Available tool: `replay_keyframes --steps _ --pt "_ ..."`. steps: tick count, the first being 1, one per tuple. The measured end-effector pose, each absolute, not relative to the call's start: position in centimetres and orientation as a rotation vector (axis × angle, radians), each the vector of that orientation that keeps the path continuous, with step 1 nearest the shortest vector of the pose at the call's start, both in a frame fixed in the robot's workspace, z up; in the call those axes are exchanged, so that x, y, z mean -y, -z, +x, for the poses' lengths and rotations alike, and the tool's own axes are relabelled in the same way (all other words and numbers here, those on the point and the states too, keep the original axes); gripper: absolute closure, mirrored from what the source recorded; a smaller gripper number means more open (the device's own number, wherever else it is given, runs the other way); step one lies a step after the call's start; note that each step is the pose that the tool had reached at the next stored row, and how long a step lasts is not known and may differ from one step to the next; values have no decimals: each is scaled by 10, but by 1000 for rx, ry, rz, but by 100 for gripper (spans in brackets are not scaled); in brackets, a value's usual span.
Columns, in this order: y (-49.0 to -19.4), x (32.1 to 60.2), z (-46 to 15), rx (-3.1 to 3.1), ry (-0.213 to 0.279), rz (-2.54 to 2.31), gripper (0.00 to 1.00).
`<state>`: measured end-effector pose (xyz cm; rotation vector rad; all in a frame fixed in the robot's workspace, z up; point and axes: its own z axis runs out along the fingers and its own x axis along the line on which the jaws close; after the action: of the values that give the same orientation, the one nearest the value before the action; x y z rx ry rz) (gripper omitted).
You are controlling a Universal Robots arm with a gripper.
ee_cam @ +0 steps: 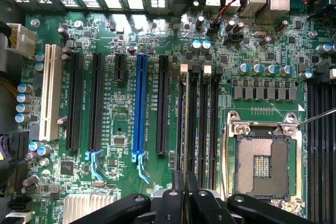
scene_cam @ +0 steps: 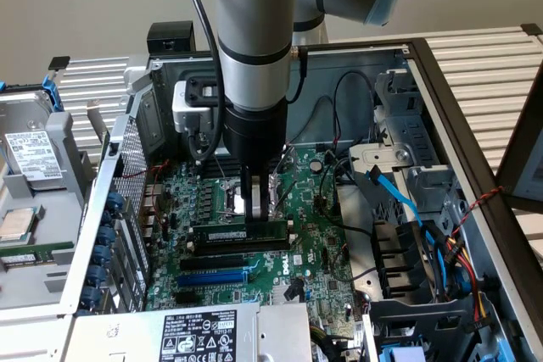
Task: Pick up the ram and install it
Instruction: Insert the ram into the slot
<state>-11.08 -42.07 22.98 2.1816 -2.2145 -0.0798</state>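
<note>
Gripper (scene_cam: 259,214) clamped on ram (scene_cam: 227,232), ram on edge over motherboard (scene_cam: 318,252), beside processor socket (ee_cam: 262,163)

Part of ram (ee_cam: 185,124) hidden between fingers (ee_cam: 192,184)

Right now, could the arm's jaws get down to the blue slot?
Probably yes: the blue slot lies bare near the ram, with no cable across it; but the jaws are closed on the ram.

The arm (scene_cam: 250,31) is a thick silver-grey tube with pale blue joint caps, a black band and a black wrist; a black cable (scene_cam: 197,6) and a white box (scene_cam: 188,106) sit at its side; the black pincer (scene_cam: 259,209) has silver pivot pins
</note>
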Motion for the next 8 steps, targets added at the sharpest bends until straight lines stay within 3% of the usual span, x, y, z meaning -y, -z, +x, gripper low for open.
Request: replay_keyframes --steps 8 --pt "-230 421 -111 2216 73 2184 87"
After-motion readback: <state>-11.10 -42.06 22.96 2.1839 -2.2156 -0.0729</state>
